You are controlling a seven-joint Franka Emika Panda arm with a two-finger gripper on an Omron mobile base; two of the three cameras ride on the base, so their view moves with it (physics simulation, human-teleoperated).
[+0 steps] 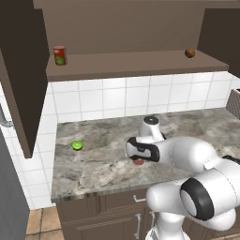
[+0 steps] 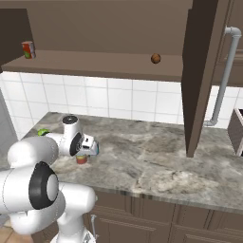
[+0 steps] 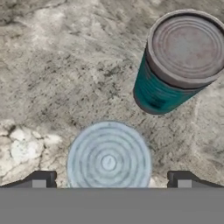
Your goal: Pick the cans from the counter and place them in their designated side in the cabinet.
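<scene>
The white arm rises from the base, bends at its big dark-ringed elbow joint and reaches forward, with the forearm lying roughly level. The wrist turns downward, so the hand (image 3: 109, 179) points straight down, low over the surface (image 1: 98, 164). Its two dark fingertips (image 3: 41, 179) stand spread wide apart with nothing gripped between them. In the base views the hand is mostly hidden behind the wrist housing, so its exact height is hard to judge.

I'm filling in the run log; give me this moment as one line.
gripper: open, above banded can | teal can: upright on counter, untouched | held: nothing | cabinet shelf: no can placed yet
</scene>
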